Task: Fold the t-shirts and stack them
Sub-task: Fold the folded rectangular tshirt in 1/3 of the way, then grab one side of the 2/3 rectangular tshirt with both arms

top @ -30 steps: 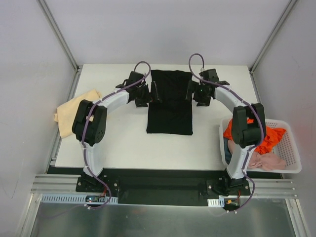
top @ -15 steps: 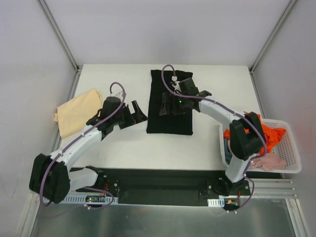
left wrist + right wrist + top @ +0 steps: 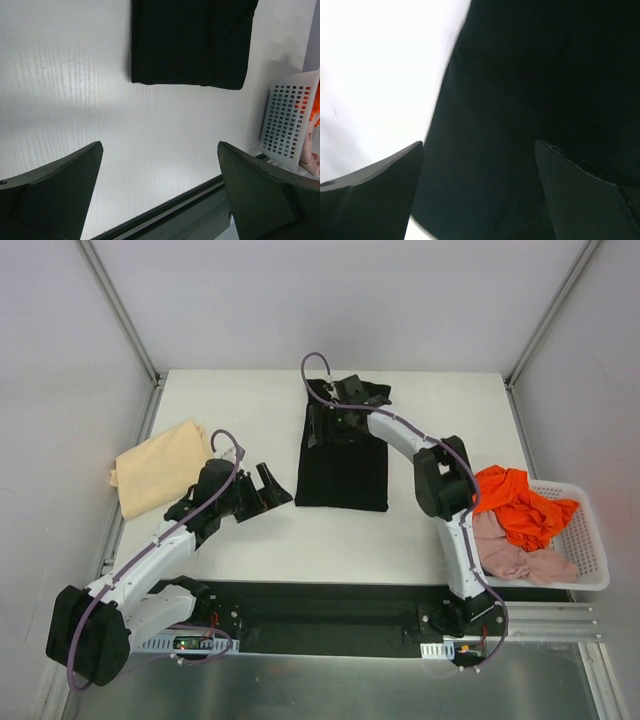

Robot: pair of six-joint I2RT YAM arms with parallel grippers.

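Note:
The black t-shirt (image 3: 345, 465) lies folded into a long narrow strip at the table's middle. My right gripper (image 3: 322, 432) hovers open over its far left part; in the right wrist view (image 3: 479, 195) black cloth (image 3: 530, 100) fills the space between the fingers. My left gripper (image 3: 272, 488) is open and empty, just left of the shirt's near left corner. In the left wrist view (image 3: 160, 190) the shirt's near end (image 3: 192, 45) lies ahead of it. A pale tan t-shirt (image 3: 155, 465) lies at the table's left edge. Orange (image 3: 520, 510) and pink (image 3: 525, 560) t-shirts are in the basket.
The white mesh basket (image 3: 590, 540) stands at the table's right near corner and also shows in the left wrist view (image 3: 290, 125). The table's dark front rail (image 3: 190, 215) runs just below my left gripper. Grey walls enclose the table on three sides.
My left gripper has left the shirt's far end. My left arm has pulled back to the near left. My right gripper has swept left over the shirt's far part.

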